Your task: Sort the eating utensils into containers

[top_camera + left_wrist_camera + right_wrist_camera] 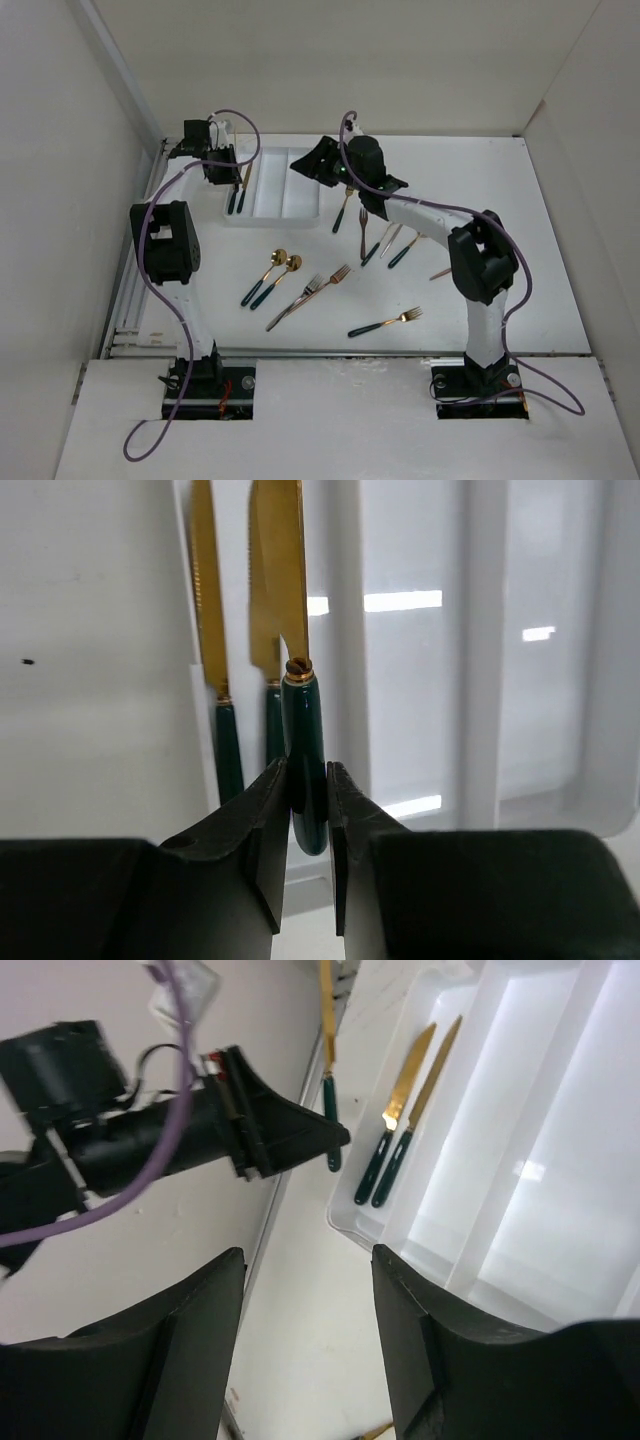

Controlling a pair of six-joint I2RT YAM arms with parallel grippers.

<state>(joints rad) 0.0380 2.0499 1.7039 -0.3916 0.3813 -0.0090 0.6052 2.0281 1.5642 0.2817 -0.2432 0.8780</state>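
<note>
**Left wrist view: knife pinched over the left compartment**

Left gripper [308, 780] is pressed onto the green handle of a knife [300, 715], near its butt, with the gold blade pointing to the far edge. The knife looks raised over the tray [300, 195], which sits toward the far-left corner of the tabletop. It runs parallel to two knives [225, 750] lying in the left compartment [455, 1160] — just to their right, close to the divider [345, 580]. How high it hangs I cannot tell.

To place it well, I would shift it slightly left, off the divider, and keep it in line with the walls. Lower it until handle and blade lie flat, part the fingers only a little so the neighbours are not knocked, then lift straight up.

Right gripper [305, 1300] is spread and holds nothing, above the tray's right side. Forks [385, 322] and spoons [281, 257] lie mid-table — those come after.
</note>
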